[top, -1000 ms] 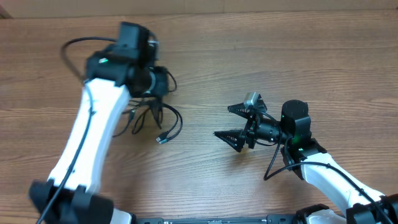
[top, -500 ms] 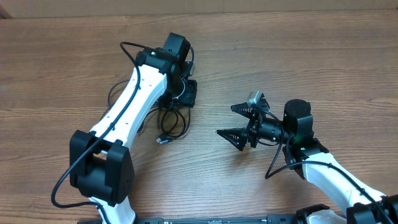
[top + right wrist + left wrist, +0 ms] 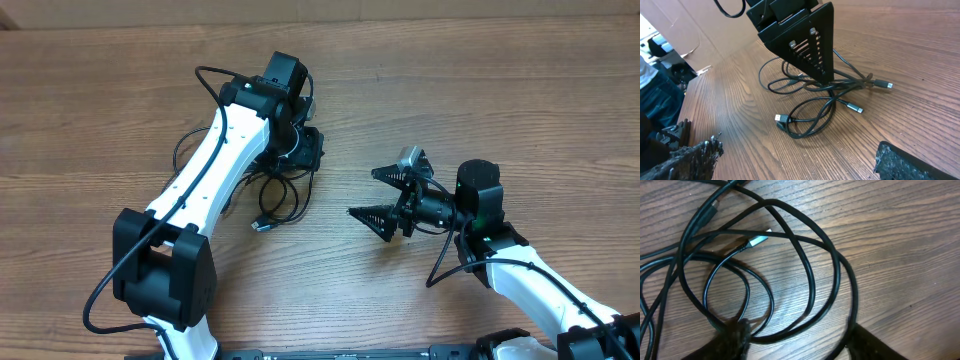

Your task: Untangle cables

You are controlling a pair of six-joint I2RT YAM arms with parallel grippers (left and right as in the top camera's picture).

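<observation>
The cables [image 3: 275, 195] lie as a heap of thin black loops on the wooden table, one plug [image 3: 260, 225] sticking out toward the front. My left gripper [image 3: 303, 150] is down over the heap's far side. In the left wrist view its jaws [image 3: 800, 347] stand open, with several loops [image 3: 810, 280] and a silver plug [image 3: 757, 241] lying between and ahead of the fingers. My right gripper [image 3: 363, 194] hovers open to the right of the heap, nothing in it. Its own view shows the cables [image 3: 815, 107] ahead of its spread fingertips [image 3: 800, 165] and one left finger [image 3: 810, 45] standing over them.
The left arm's own thick black wire [image 3: 210, 80] arcs over the table behind that arm. A cardboard panel [image 3: 690, 35] stands at the table's far left edge in the right wrist view. Bare wood lies between the heap and the right gripper.
The left arm has swung right and come down over the cable heap, and its jaws have gone from shut to open. The right arm has barely moved.
</observation>
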